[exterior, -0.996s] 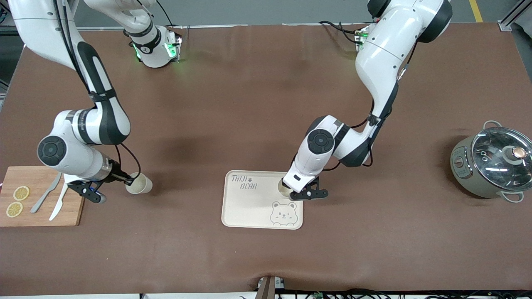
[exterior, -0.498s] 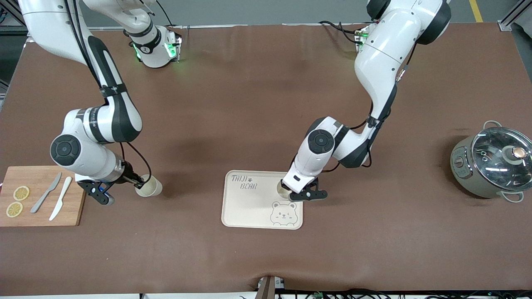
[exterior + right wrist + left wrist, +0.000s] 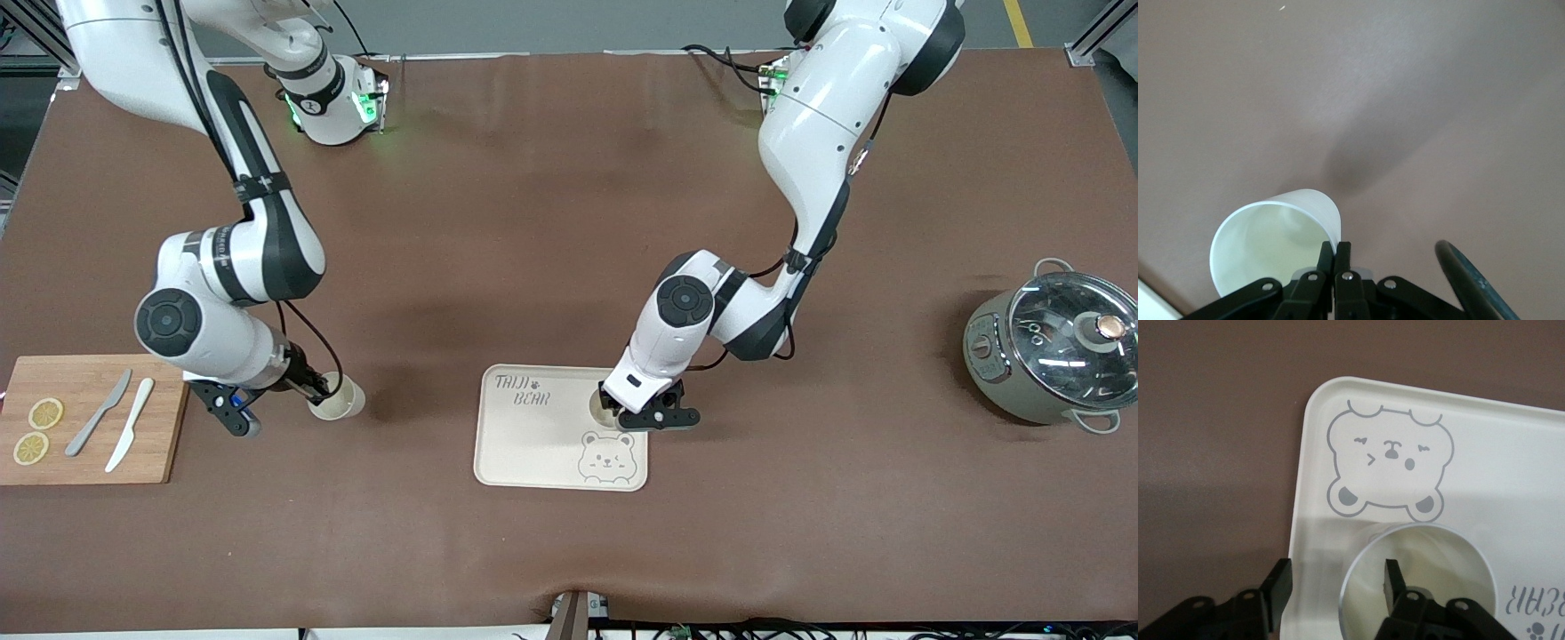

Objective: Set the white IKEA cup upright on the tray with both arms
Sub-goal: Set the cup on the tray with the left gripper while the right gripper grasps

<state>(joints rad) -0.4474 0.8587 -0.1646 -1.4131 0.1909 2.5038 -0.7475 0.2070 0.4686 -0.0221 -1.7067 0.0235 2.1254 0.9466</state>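
— Brown worktop (image 3: 569, 222), cream tray (image 3: 533, 444) near its middle. How far along?

— About half, by the look of it. First cup (image 3: 1431, 553) already down on the tray, at the edge toward the left arm's end, just beside the drawn bear face (image 3: 1390, 470) and farther from the front camera than it. Left gripper (image 3: 1335, 580) low over that cup, fingers spread: one inside the mouth, one outside the wall, neither seeming to press.

— And the rest?

— Second cup (image 3: 1271, 240) not yet on the tray. Hangs from the right gripper (image 3: 1335, 252), which pinches the rim wall, fingers pressed together on it. Over bare worktop between the wooden cutting board (image 3: 89, 427) and the tray, closer to the board, well apart from the tray.

— Pointing which way?

— First cup: upright, mouth to the ceiling, long axis vertical. Second cup: mouth mostly upward but leaning, long axis tipped off vertical, mouth toward the board, base toward the tray.

— Left to do, then?

— Most likely: back the left gripper clear, carry the second cup across, level it, set it down upright on a free part of the tray.
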